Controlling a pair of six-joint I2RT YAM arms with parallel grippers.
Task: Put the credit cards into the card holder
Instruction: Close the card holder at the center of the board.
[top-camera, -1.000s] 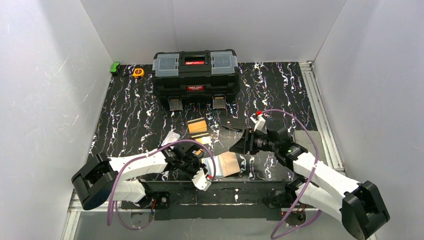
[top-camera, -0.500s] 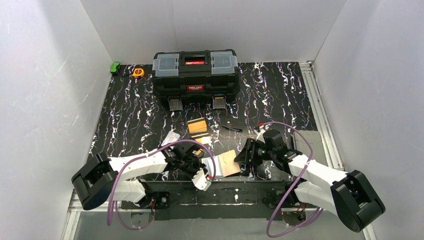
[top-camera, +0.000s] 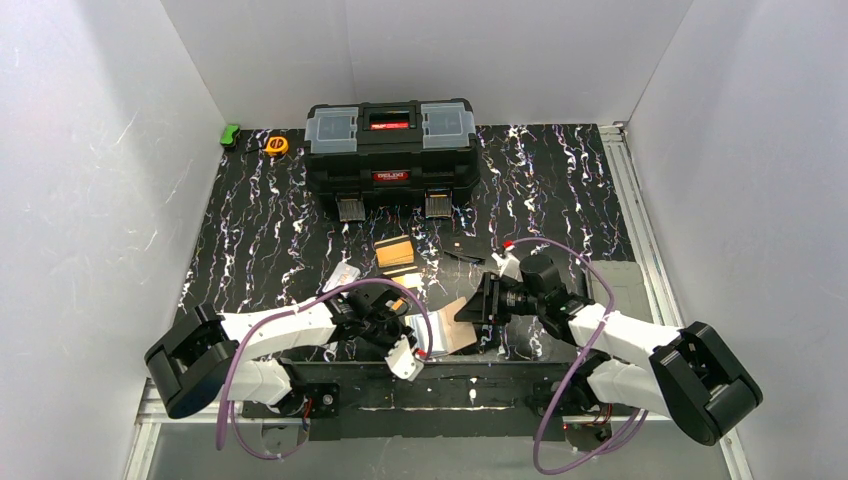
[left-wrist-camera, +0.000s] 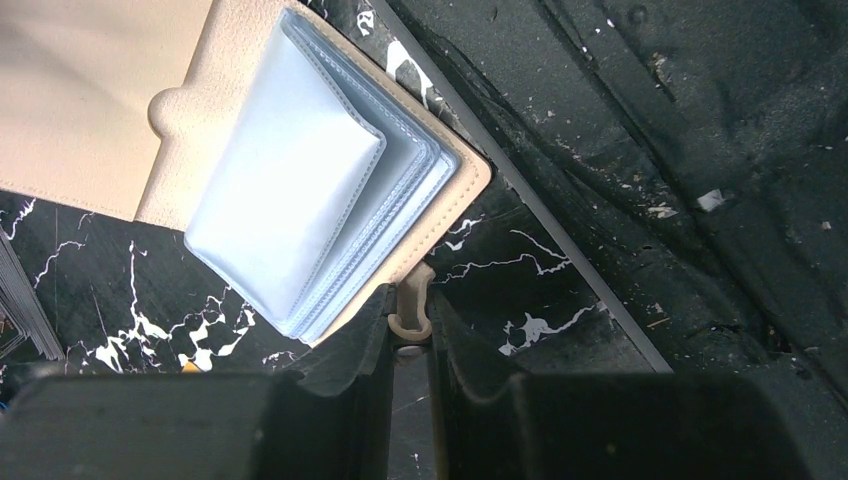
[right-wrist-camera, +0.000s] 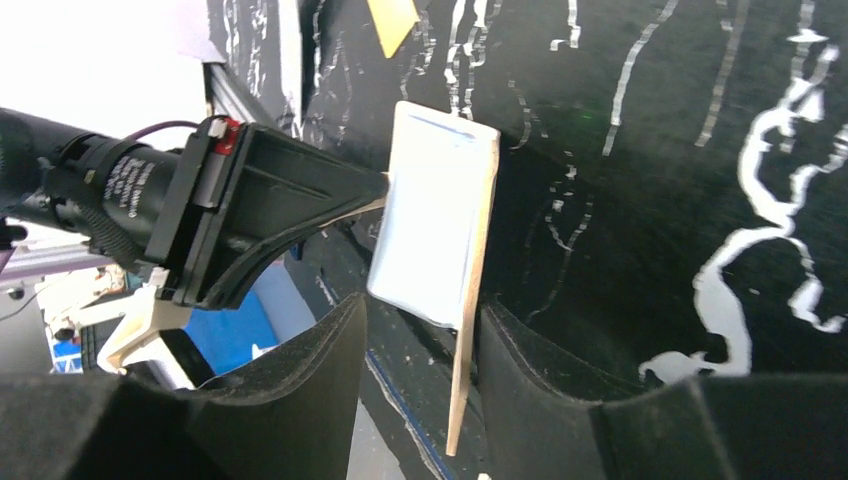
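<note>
At the table's (top-camera: 560, 180) near edge, the left gripper (left-wrist-camera: 410, 312) is pinching the holder's (top-camera: 445, 328) snap tab (left-wrist-camera: 410, 300), while the right gripper (right-wrist-camera: 420, 318) is standing open around its raised cover flap (right-wrist-camera: 480, 250). Cards (top-camera: 393, 253) are lying farther back, well apart from the holder. Whether the cloudy pockets (left-wrist-camera: 290, 200) are holding any is unclear.

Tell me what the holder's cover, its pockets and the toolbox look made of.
Cover: beige leather or an imitation; finely grained and matte, no way to tell which. Pockets: thin flexible plastic, bluish-grey and glossy, with a seam line along the edges. Toolbox: probably hard moulded plastic, black, with translucent lid compartments.
</note>
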